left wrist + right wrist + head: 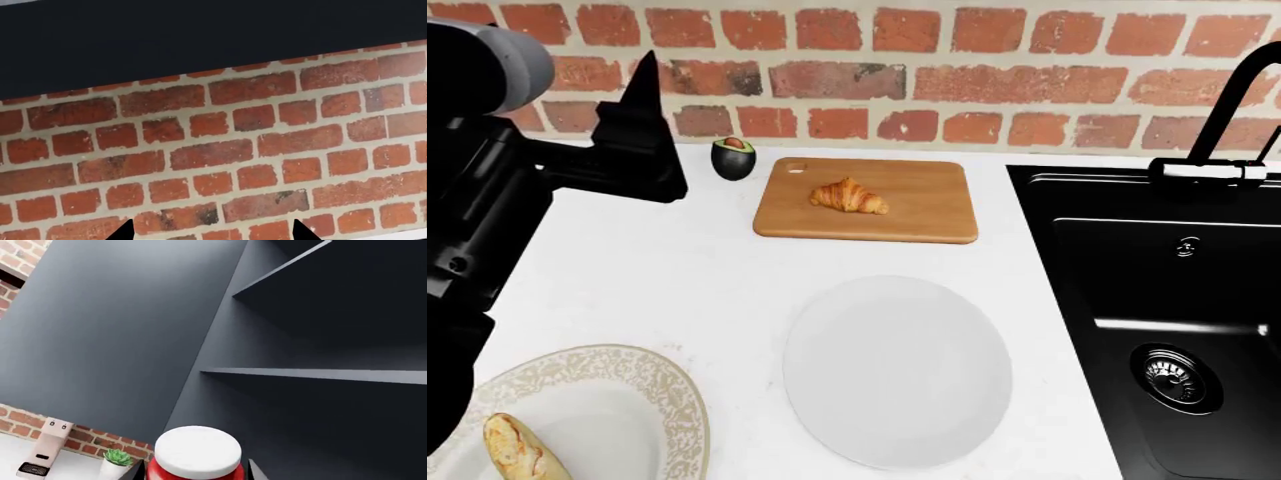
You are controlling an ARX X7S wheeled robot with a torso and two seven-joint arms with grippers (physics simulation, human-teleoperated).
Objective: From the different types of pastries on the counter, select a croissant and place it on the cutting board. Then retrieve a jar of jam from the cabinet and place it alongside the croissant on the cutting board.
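In the left wrist view, the left gripper (209, 231) shows only as two dark fingertips set well apart with nothing between them. Beyond them stands a red brick wall (220, 150) with the dark underside of a cabinet (167, 35) above it.

In the head view, the croissant (850, 196) lies on the cutting board (921, 215), a little to the hole-corner side of the board's middle, its long axis running roughly along the board's length, parallel to the wall. The board sits on the white counter (681, 290) near the brick wall, with a halved avocado (734, 158) just beside its left end and the black sink (1154, 300) to its right. A plain white plate (897, 372) lies nearer the robot, and a patterned plate (641, 390) at the lower left carries the baguette-like bread (518, 452). The left arm rises at the left edge, its gripper pointing up, well apart from the croissant.

In the right wrist view, the jar of jam (197, 456) stands upright, white lid uppermost, held between the two fingers of the right gripper (197, 471), which press against its sides. Behind it are the dark shelves of the open cabinet (320, 375). A small potted succulent (115, 462) and a pale appliance (43, 452) stand on the counter below.
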